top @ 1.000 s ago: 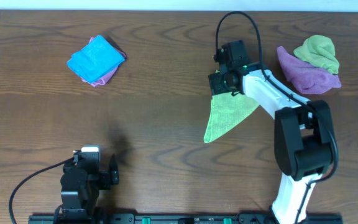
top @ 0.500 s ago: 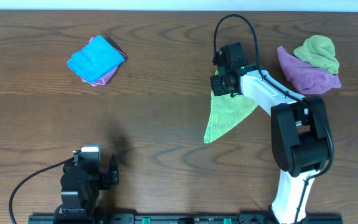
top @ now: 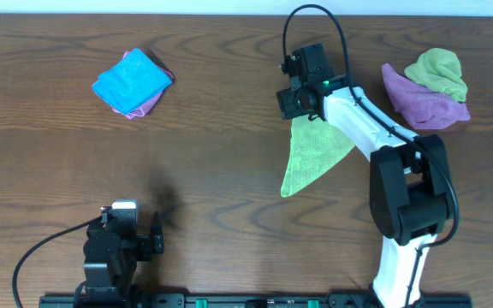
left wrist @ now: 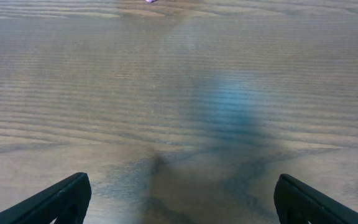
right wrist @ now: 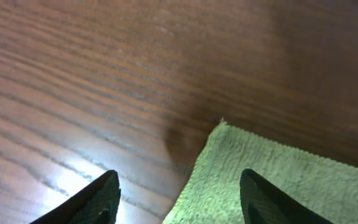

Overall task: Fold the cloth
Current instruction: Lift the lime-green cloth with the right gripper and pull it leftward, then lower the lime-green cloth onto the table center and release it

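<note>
The cloth (top: 312,152) is a lime-green towel lying flat as a long triangle in the middle right of the table, its point toward the near side. My right gripper (top: 293,102) hovers at the cloth's far end. In the right wrist view the right gripper (right wrist: 179,200) is open with nothing held: one finger is over bare wood, the other over the cloth (right wrist: 278,180) near its corner. My left gripper (left wrist: 182,200) is wide open over bare table at the near left, and it also shows from overhead as the left gripper (top: 125,224).
A blue cloth (top: 129,79) lies on a pink one at the far left. At the far right a purple cloth (top: 419,104) carries a balled-up dull green cloth (top: 439,73). The right arm's cable (top: 315,19) loops above the gripper.
My right gripper shut briefly, then opened, and moved a little toward the far left off the cloth's end. The cloth has stayed flat on the table. The left arm has not moved.
</note>
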Controlling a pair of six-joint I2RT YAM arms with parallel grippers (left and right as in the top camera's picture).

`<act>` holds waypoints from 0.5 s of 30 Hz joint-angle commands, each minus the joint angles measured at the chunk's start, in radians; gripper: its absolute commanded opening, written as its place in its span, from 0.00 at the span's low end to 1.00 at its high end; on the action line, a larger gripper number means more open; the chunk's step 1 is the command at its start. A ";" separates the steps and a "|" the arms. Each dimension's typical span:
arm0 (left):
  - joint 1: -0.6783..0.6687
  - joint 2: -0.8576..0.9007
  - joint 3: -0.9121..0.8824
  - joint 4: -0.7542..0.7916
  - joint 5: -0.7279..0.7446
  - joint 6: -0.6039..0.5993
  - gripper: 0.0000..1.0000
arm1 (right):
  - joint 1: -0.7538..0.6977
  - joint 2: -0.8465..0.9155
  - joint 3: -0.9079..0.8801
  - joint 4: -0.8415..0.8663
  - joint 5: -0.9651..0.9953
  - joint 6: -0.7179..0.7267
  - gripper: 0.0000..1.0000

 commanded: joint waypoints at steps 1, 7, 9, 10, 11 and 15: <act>-0.003 -0.007 -0.013 -0.005 -0.007 0.006 0.95 | 0.003 -0.001 0.015 0.029 0.063 -0.023 0.60; -0.003 -0.007 -0.013 -0.005 -0.007 0.006 0.95 | 0.003 0.038 0.015 0.077 0.085 -0.057 0.55; -0.003 -0.007 -0.013 -0.005 -0.007 0.006 0.95 | 0.003 0.053 0.015 0.073 0.089 -0.057 0.55; -0.003 -0.007 -0.013 -0.005 -0.007 0.006 0.95 | 0.003 0.060 0.015 0.071 0.092 -0.056 0.55; -0.003 -0.007 -0.013 -0.005 -0.007 0.006 0.95 | 0.003 0.068 0.015 0.068 0.092 -0.057 0.54; -0.003 -0.007 -0.013 -0.005 -0.007 0.006 0.95 | 0.003 0.093 0.015 0.059 0.093 -0.057 0.55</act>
